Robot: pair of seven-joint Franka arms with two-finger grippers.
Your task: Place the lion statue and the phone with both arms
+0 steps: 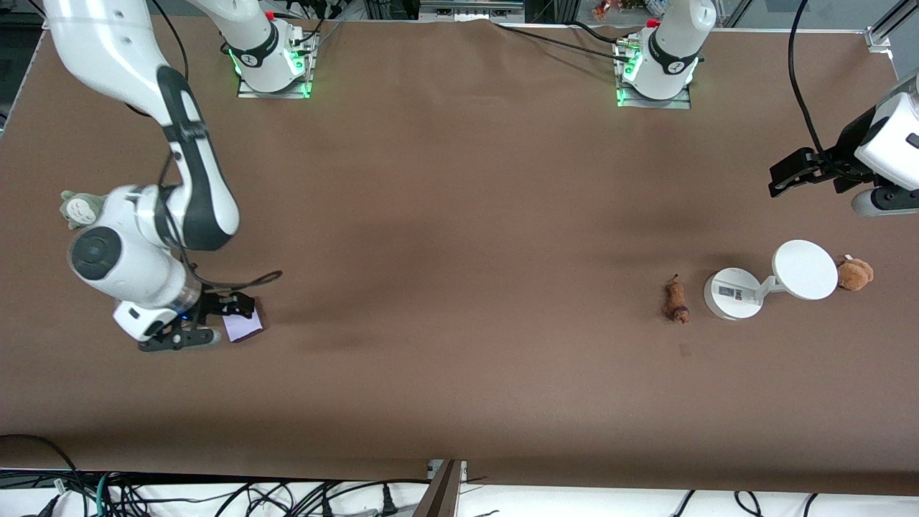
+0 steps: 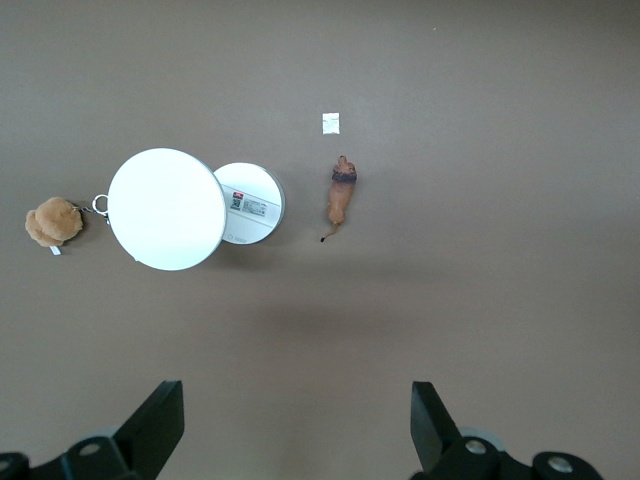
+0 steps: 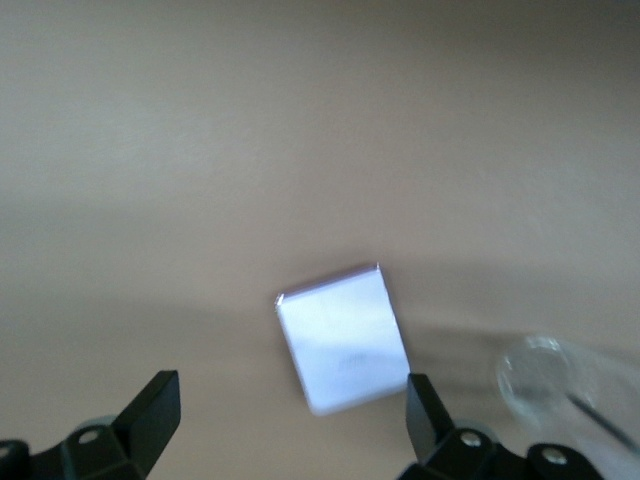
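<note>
The lion statue (image 1: 675, 301), a small orange-brown figurine with a dark end, lies on the brown table beside the white stand; it also shows in the left wrist view (image 2: 342, 195). The phone (image 1: 242, 324), a flat pale lavender rectangle, lies on the table toward the right arm's end. My right gripper (image 1: 215, 322) is low over the table, open and empty, with the phone (image 3: 343, 338) just ahead of its fingertips (image 3: 425, 405). My left gripper (image 1: 779, 179) is open and empty, high over the table, well apart from the lion statue. Its fingers (image 2: 160, 410) frame bare table.
A white stand with a round base (image 1: 732, 293) and a disc (image 1: 805, 269) stands next to the lion statue. A fluffy brown plush (image 1: 854, 273) lies beside the disc. A grey plush toy (image 1: 79, 208) sits by the right arm's elbow. A small white scrap (image 2: 331, 123) lies near the lion.
</note>
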